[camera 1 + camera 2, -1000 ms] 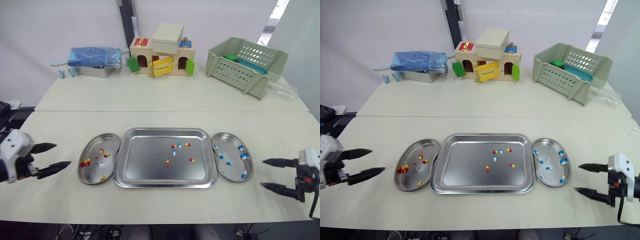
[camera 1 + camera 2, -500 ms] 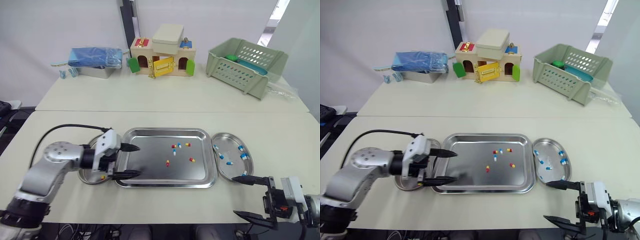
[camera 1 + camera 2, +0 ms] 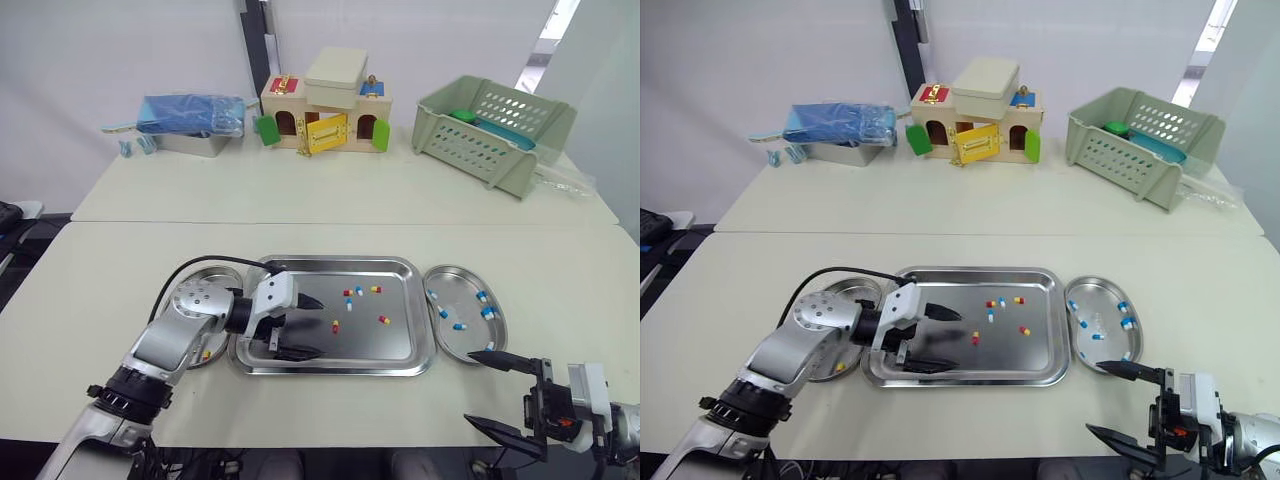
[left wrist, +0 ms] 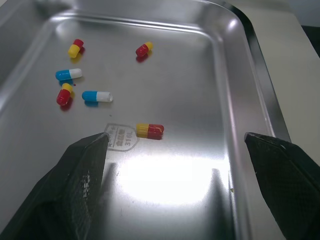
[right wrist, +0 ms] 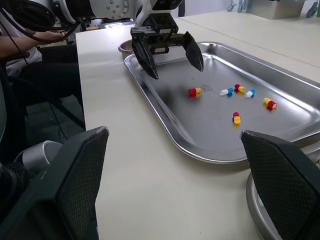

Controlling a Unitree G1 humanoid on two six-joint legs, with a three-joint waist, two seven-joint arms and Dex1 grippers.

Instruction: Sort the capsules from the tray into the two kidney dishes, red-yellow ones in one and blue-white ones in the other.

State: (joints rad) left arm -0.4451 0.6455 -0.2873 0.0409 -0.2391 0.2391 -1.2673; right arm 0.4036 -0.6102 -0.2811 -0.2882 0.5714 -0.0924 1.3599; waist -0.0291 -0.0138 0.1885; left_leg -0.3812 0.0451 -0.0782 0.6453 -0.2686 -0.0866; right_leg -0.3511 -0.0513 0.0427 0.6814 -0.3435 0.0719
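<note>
The steel tray [image 3: 300, 285] lies at the table's front, with several capsules scattered in its far right part. My left gripper [image 3: 320, 327] hovers open over the tray's left half, just left of a red-yellow capsule [image 3: 335, 326] that lies between and ahead of its fingertips [image 4: 150, 131]. Two blue-white capsules [image 4: 97, 96] lie farther on among other red-yellow ones. The left kidney dish [image 3: 218, 356], partly under my left arm, holds red-yellow capsules. Blue-white ones sit in the right dish [image 3: 462, 300]. My right gripper [image 3: 470, 388] stands open off the table's front right, empty.
At the back stand a blue bag on a metal container [image 3: 190, 115], a wooden toy house [image 3: 325, 105] and a green basket [image 3: 495, 130]. A person in dark clothing [image 5: 35, 65] is beyond the table edge in the right wrist view.
My left gripper has moved right over the tray, from its left rim towards the capsules, still open. The right gripper has shifted towards the table's front edge.
</note>
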